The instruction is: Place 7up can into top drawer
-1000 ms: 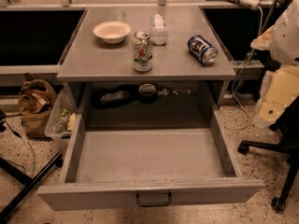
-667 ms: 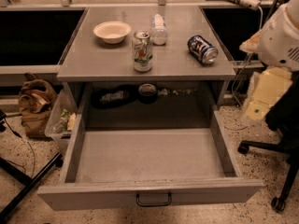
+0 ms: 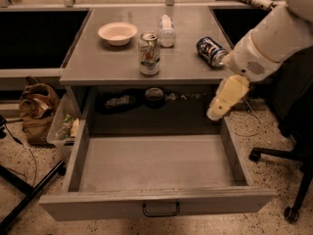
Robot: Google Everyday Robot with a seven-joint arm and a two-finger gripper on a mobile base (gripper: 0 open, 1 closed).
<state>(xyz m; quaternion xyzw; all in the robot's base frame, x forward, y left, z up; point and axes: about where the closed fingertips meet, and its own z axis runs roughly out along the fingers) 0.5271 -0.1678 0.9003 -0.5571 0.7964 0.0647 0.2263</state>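
The 7up can (image 3: 149,53) stands upright on the grey table (image 3: 98,65), near the middle of its front edge. The top drawer (image 3: 98,204) is pulled fully open below the table and has a few items at the back inside; its dark loop handle (image 3: 161,209) is centred on the front panel. My gripper (image 3: 226,98), pale yellow at the end of the white arm (image 3: 266,45), hangs over the drawer's back right corner, higher than the tabletop. It is to the right of the 7up can and apart from it.
A white bowl (image 3: 117,33), a clear plastic bottle (image 3: 167,31) and a dark blue can (image 3: 211,51) lying on its side share the tabletop. A brown bag (image 3: 36,109) and a plastic bin (image 3: 63,129) are on the floor at left. A chair base (image 3: 293,180) stands at right.
My arm has swung left and forward from the right edge of the view, bringing the gripper over the drawer's right side. The cans, bowl and drawer have not moved.
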